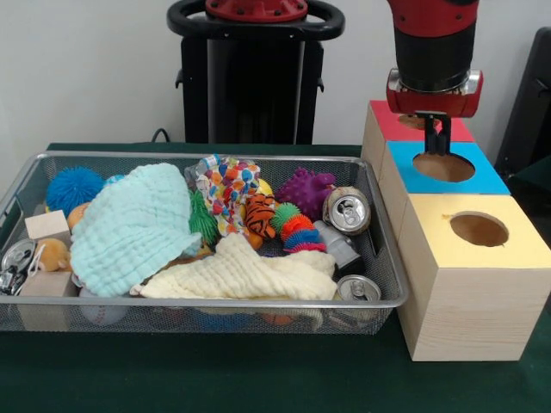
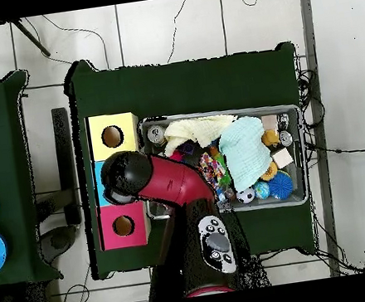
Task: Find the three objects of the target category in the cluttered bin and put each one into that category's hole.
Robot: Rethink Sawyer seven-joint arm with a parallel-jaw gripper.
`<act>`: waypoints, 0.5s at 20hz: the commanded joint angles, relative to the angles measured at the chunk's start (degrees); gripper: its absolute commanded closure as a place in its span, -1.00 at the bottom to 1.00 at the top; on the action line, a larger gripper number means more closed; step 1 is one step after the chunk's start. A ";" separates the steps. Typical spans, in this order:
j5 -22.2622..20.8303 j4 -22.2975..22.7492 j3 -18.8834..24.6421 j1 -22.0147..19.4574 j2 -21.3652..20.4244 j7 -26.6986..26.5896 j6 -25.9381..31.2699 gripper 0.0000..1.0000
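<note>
The silver wire-mesh bin (image 1: 198,157) is full of clutter; it also shows in the overhead view (image 2: 214,112). A clear greyish bottle-like thing (image 1: 336,245) lies between two cans at the bin's right end; no blue-and-white label shows. My gripper (image 1: 437,142) hangs just above the round hole (image 1: 448,168) of the blue-top box (image 1: 486,181). Nothing shows in it. In the overhead view the arm (image 2: 161,182) hides the gripper and most of the blue box (image 2: 98,182).
The red-top box (image 1: 387,120) stands behind the blue one and the yellow-top box (image 1: 478,228) in front. In the bin lie a mint cloth (image 1: 133,225), a pale yellow cloth (image 1: 241,275), a patterned cloth (image 1: 228,185), silver cans (image 1: 347,209), spiky balls (image 1: 306,191) and wooden blocks (image 1: 47,225).
</note>
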 commanded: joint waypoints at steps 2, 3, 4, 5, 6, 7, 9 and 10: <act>-1.03 0.60 1.40 -3.44 -0.41 9.48 9.42 1.00; -1.51 -0.29 1.12 -3.61 -0.61 9.70 10.95 1.00; -2.00 -1.12 0.87 -3.81 -0.80 9.82 12.39 1.00; -2.37 -1.30 0.71 -4.08 -1.17 9.61 13.41 1.00; -2.66 -1.58 0.68 -4.44 -1.09 9.19 13.87 1.00; -2.96 -1.87 0.64 -4.80 -1.00 8.77 14.33 1.00; -3.75 -2.29 0.60 -5.83 -0.38 7.21 14.56 1.00; -4.24 -2.43 0.61 -6.50 0.16 6.08 14.33 1.00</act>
